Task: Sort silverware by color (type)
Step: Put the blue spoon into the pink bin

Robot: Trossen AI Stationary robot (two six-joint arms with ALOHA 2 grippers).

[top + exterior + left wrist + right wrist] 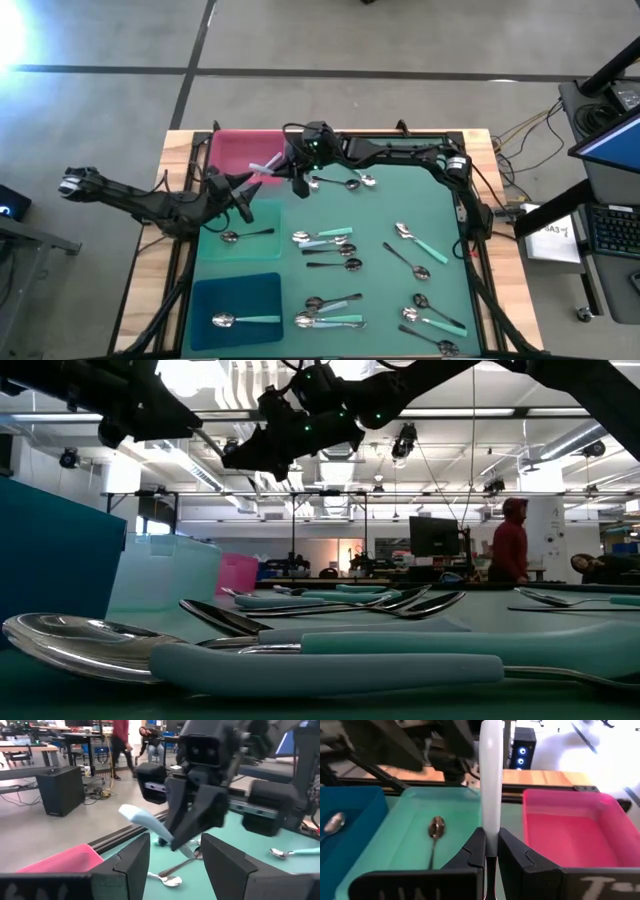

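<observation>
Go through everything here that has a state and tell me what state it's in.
Right hand: shut on a pale-blue-handled spoon, held above the table.
Left hand: open, holding nothing.
Pink tray: empty.
Blue tray: one mint-handled spoon inside.
Green tray: one black-handled spoon inside.

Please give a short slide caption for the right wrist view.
Right gripper holds a pale-blue-handled utensil above the pink tray.

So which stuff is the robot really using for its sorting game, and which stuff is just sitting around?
For the job:
- pale-blue-handled spoon held by the right gripper
- loose silverware on the mat
- spoon in the blue tray
- spoon in the green tray
- pink tray
- left gripper, open

Just around:
- computer gear beside the table
- person in red
</observation>
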